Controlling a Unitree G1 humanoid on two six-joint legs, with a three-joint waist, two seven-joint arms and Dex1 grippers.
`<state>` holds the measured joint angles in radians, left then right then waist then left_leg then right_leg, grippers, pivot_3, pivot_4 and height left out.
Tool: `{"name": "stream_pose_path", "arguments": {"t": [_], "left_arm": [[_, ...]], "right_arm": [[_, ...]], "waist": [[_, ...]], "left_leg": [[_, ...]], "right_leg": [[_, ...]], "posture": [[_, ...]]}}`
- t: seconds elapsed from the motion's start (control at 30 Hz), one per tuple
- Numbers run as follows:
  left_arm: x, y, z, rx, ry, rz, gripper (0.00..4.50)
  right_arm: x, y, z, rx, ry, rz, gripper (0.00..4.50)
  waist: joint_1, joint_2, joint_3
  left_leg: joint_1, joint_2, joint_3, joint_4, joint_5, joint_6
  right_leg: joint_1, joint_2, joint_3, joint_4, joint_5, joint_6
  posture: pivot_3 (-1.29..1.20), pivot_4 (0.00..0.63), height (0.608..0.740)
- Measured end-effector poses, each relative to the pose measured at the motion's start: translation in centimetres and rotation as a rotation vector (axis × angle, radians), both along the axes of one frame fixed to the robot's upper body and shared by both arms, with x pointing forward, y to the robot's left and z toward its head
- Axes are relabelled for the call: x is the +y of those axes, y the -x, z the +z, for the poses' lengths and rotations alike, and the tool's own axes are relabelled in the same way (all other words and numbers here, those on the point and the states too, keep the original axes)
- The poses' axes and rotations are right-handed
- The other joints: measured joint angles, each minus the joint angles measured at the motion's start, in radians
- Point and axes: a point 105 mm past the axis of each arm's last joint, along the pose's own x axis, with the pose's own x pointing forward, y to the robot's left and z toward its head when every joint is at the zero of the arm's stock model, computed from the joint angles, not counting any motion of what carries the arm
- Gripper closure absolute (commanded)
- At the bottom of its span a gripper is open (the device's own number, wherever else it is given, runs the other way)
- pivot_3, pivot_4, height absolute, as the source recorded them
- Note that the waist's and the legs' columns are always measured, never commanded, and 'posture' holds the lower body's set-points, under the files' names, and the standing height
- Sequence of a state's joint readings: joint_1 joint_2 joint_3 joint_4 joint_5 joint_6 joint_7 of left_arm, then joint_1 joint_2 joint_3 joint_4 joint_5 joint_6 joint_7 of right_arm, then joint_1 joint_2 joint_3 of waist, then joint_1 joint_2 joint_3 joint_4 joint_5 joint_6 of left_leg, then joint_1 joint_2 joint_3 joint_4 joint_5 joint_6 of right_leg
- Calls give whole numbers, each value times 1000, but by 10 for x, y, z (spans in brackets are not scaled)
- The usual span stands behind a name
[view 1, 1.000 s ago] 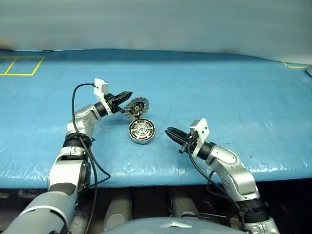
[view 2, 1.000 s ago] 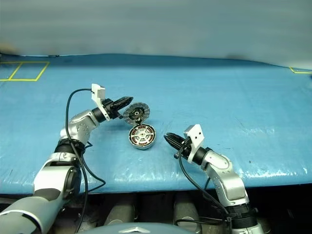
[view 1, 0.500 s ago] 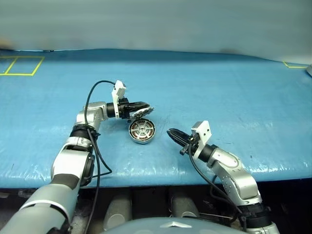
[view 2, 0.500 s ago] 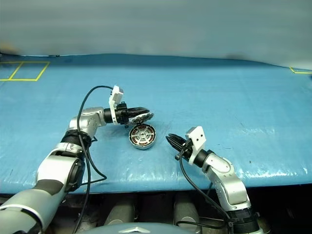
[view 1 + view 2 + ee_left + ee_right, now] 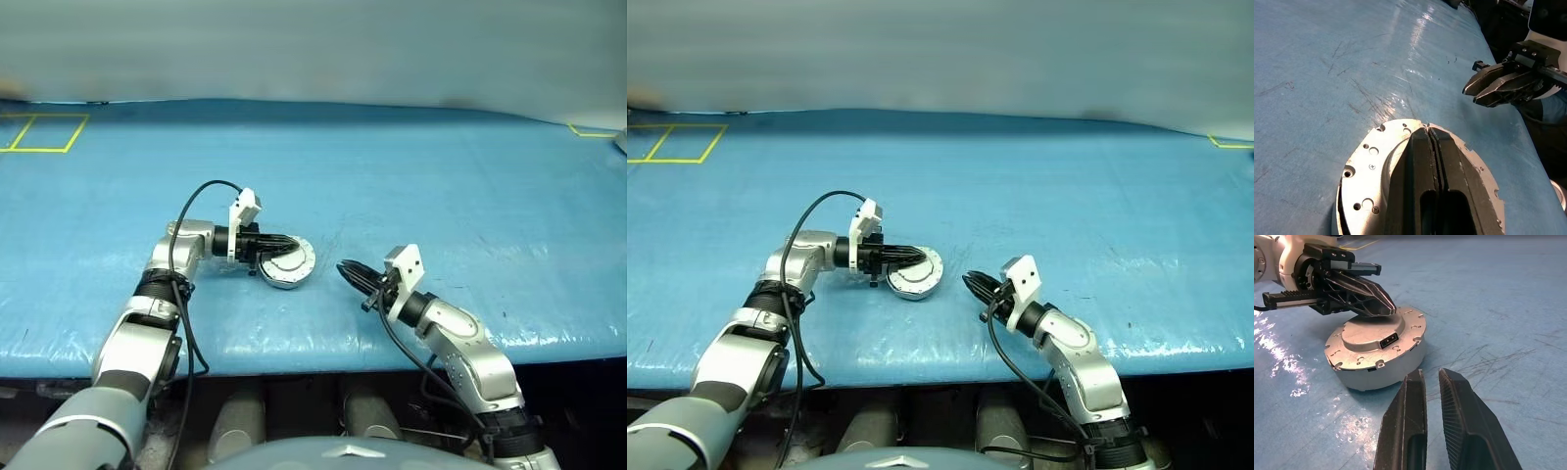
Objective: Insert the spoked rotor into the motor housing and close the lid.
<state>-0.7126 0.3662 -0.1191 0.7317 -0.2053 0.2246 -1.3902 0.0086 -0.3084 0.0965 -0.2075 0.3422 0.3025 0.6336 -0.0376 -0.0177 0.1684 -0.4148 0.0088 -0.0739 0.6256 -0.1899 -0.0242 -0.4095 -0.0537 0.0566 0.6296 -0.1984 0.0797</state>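
Right wrist view shows the pinched-shut left end effector (image 5: pixel 1382 309) pressing the lid (image 5: pixel 1374 335) onto the housing (image 5: pixel 1383 369), right end effector (image 5: pixel 1431 377) narrowly parted beside it; seating it flush likely comes next.

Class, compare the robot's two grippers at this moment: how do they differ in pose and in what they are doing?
The left gripper lies on top of the lid, fingers pressed together; the right gripper is off to one side, touching nothing. The left gripper's fingers show no gap; the right gripper's fingers stand slightly apart. Both have two black fingers and hold nothing.
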Motion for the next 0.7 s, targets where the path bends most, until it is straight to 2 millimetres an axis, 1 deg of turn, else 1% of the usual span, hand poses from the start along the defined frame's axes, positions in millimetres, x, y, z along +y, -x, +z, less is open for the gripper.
{"name": "stream_pose_path", "arguments": {"t": [0.2, 0.3, 0.5, 0.63, 0.7], "left_arm": [[7, 2, -3, -49, -26, 21, 4500], [12, 2, -3, -65, -5, 66, 4500], [33, -2, -3, -102, 0, 189, 4500], [46, 2, 2, -177, -10, 242, 4500], [49, 6, 4, -216, -1, 260, 4500]], "right_arm": [[2, -3, 2, -14, -1, 3, 3943], [4, -4, 2, -19, -9, 22, 3943], [10, -2, 2, -42, -22, 72, 3943], [13, -5, 2, -50, -23, 76, 3943], [17, -9, 6, -66, -17, 88, 3943]], "waist": [[0, 1, -2], [0, 1, -2], [0, 1, -2], [0, 1, -1], [-1, 2, -1]], "left_leg": [[2, 0, 0, 1, 0, 0], [2, 0, 0, 2, 0, 0], [1, 0, 0, 1, 0, 0], [0, 0, 0, 0, 0, 0], [0, 0, 1, 0, 0, 0]], "right_leg": [[2, 0, 0, 1, 0, 0], [2, 0, 0, 1, 0, 0], [0, 0, 0, 1, 0, 0], [-1, 0, 0, 1, 0, 0], [-1, 0, 1, 1, 0, 0]], "posture": [[0, 150, 740], [0, 150, 740], [0, 150, 740], [0, 150, 740], [0, 150, 740]]}}
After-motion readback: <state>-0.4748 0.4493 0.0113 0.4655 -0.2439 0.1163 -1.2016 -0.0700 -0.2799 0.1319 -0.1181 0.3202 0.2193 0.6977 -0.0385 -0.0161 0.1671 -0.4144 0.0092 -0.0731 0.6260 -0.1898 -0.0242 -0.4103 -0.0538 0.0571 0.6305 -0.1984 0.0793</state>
